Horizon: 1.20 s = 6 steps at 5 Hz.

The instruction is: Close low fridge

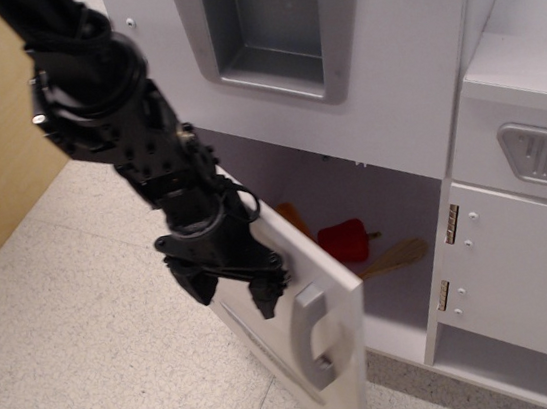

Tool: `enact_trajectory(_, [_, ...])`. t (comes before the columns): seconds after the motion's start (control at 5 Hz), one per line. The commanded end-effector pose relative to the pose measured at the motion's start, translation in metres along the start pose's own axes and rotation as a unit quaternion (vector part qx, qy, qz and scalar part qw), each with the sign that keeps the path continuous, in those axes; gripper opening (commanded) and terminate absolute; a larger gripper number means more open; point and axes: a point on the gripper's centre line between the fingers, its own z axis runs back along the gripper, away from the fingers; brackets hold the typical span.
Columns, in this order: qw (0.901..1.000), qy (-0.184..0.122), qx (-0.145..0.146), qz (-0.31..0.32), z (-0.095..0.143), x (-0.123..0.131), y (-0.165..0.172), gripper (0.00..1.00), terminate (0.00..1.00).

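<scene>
Presently, one view only, observation.image:
Low fridge point(379, 241): the bottom compartment of the toy fridge is being shown below the upper door point(294, 50), its opening partly uncovered.
Door point(313, 310): it is being held at an angle, roughly half shut, its hinge side at the left, so that the grey handle point(311, 336) is facing the camera.
Gripper point(232, 289): it is being pressed against the outer face of the door beside the handle; the fingers are being kept apart and nothing is being grasped, since a push needs no grip.
Contents: a red pepper point(344, 241) and a wooden spoon point(396, 257) are being partly hidden behind the door.
Judgement: more pushing is likely being called for.
</scene>
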Motion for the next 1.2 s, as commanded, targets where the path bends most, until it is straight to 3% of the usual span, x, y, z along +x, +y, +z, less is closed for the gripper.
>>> enact_trajectory(0.0, [0.9994, -0.027, -0.014, 0.016, 0.007, 0.037, -0.032, 1.0, 0.0])
enact_trajectory(0.2, [0.9987, -0.033, -0.018, 0.035, 0.004, 0.058, -0.043, 1.0, 0.0])
enact_trajectory(0.6, [0.9971, -0.055, -0.003, 0.052, -0.005, 0.073, -0.041, 1.0, 0.0])
enact_trajectory(1.0, [0.9984, -0.05, -0.016, 0.021, 0.025, 0.041, -0.034, 1.0, 0.0])
